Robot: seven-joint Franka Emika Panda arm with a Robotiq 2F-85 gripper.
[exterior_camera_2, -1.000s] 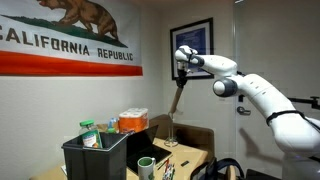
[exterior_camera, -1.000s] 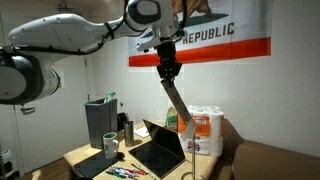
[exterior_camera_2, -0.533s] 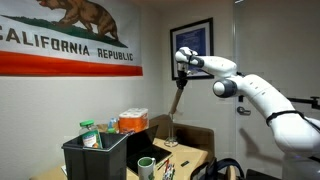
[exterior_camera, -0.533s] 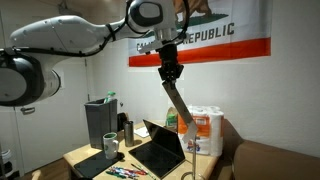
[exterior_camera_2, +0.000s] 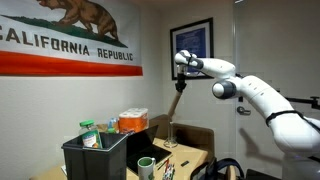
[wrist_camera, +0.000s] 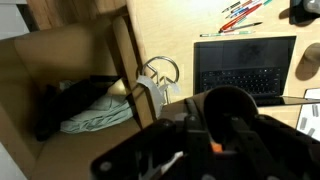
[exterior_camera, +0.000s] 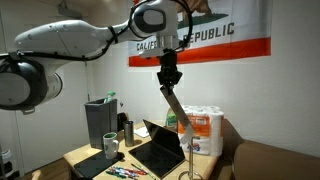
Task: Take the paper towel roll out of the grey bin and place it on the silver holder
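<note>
High above the desk (exterior_camera: 78, 154), the gripper (exterior_camera: 168, 80) clamps the slim, matte paper towel roll (exterior_camera: 176, 110).
It hangs tilted, its lower end at the silver holder.

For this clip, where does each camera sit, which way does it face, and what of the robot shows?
Exterior view: across the table, facing the flag; arm enters from the picture's left, tool gripping the roll.
Exterior view: behind the grey bin, flag at picture's left; arm enters from the picture's right.
Wrist view: looks down on laptop and holder; the tool's dark body fills the bottom.
Shared: both exterior views show arm, roll, bin and flag.
</note>
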